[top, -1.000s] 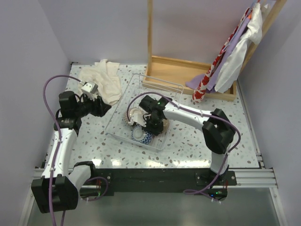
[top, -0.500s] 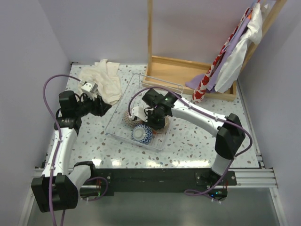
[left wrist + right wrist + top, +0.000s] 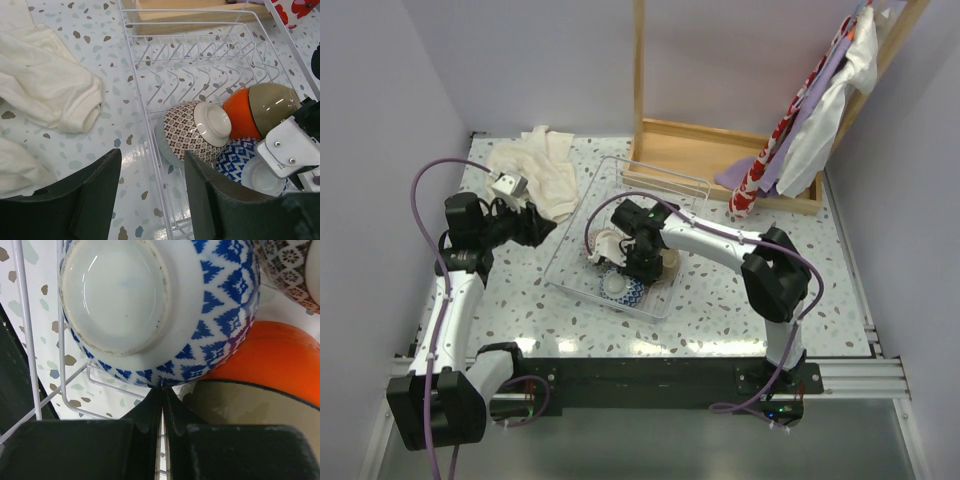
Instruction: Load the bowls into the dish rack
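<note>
Toward the lower right of the left wrist view, I see four bowls bunched at one end of the dish rack [image 3: 190, 10], and none shows whole. The orange bowl [image 3: 239, 119] is half covered by the tan bowl [image 3: 275, 102] in front of it. The blue-patterned bowl [image 3: 231, 156] sits partly behind the white housing of the right arm. From the top camera that arm hides only the middle of the pile, leaving much of the blue bowl in sight. In the right wrist view the brown-checked bowl [image 3: 285, 265] is clipped by the upper right corner.

The rack is thin white wire bent into zigzag prongs, standing on a glossy speckled desk [image 3: 115, 100]. The bowls are round and glazed, and the blue one turns its pale foot ring toward my right wrist camera. A soft cream cloth [image 3: 45, 90] lies rumpled at the left of the frame.

The right end effector [image 3: 161, 395] has its dark fingers pressed together, gripping nothing. Its tips sit just under the blue bowl's edge, and I cannot tell whether they touch. The left end effector [image 3: 152, 157] is spread wide and empty, above the rack's left rail.
</note>
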`<state>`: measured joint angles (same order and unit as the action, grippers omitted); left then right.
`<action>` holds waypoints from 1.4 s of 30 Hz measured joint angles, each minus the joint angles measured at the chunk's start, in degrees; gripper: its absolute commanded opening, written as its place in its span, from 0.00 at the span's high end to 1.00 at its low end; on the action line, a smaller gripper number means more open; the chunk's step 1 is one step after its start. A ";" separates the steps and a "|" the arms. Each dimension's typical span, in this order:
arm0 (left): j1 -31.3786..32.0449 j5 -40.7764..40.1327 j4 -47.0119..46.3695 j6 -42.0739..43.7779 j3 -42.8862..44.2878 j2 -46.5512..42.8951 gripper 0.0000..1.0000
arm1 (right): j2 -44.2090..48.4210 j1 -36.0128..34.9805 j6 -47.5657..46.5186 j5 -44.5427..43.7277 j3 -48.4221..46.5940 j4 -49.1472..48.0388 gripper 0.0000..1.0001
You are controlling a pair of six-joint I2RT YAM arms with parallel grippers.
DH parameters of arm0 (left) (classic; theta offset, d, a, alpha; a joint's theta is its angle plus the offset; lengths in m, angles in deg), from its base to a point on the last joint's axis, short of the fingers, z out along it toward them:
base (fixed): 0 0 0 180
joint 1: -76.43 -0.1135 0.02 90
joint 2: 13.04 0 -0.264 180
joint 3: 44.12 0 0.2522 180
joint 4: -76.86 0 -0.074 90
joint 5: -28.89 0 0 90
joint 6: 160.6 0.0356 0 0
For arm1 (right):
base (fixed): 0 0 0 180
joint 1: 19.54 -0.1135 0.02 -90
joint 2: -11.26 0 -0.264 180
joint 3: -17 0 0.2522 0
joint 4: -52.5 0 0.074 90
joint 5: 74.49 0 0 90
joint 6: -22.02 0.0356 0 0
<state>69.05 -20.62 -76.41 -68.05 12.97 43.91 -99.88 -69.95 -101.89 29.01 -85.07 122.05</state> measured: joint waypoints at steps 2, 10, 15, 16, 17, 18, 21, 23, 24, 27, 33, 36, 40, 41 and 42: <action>0.00 -0.07 0.00 0.04 0.00 0.00 0.42 | -0.13 0.00 0.07 0.00 0.00 0.17 0.96; -0.04 -0.15 -0.02 0.07 -0.07 0.44 0.42 | -0.13 0.00 1.07 0.33 0.00 0.24 0.94; -0.07 -0.15 0.07 0.09 0.37 1.16 0.39 | 0.46 -0.17 1.31 -1.57 0.02 0.48 0.91; -0.07 -0.22 0.13 0.07 0.79 1.49 0.38 | 0.98 -0.22 1.27 -2.34 0.04 0.72 0.91; -0.07 -0.46 0.13 0.07 1.29 1.81 0.37 | 1.73 -0.20 1.20 -2.97 0.20 1.11 0.90; -0.07 -0.79 0.11 0.09 1.73 2.05 0.36 | 2.75 -0.13 1.14 -3.80 0.50 1.73 0.89; -0.07 -2.60 0.20 0.07 3.74 2.80 0.30 | 6.88 0.28 1.20 -5.38 1.16 4.04 0.85; -0.07 -3.34 0.22 0.07 5.01 3.15 0.29 | 9.68 0.66 1.42 -6.45 1.42 5.22 0.85; -0.07 -3.52 0.20 0.07 5.64 3.28 0.28 | 11.30 0.81 1.66 -6.84 1.68 5.66 0.84; -0.04 -3.87 -0.07 0.04 6.62 3.37 0.01 | 16.11 1.77 3.02 -8.13 3.10 6.62 0.57; 0.72 -4.85 -0.09 -0.37 6.69 3.37 0.00 | 24.57 8.20 8.22 -6.10 6.12 5.90 0.01; 1.05 -5.84 -0.11 -0.44 6.69 3.37 0.00 | 30.86 11.78 11.54 -3.80 9.62 2.51 0.01; 1.14 -8.26 -0.13 -0.39 6.49 3.37 0.00 | 39.28 11.76 18.84 -4.90 14.60 -1.14 0.01; 1.14 -9.38 -0.13 -0.39 6.36 3.37 0.00 | 40.59 11.58 21.05 -6.36 15.50 -1.68 0.01; 1.14 -10.58 -0.17 -0.37 6.19 3.41 0.00 | 41.53 11.47 23.21 -8.11 16.37 -2.21 0.01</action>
<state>70.19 -31.20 -76.58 -68.42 19.15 47.32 -58.35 -58.48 -78.67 20.90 -68.70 119.84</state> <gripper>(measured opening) 0.994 0.987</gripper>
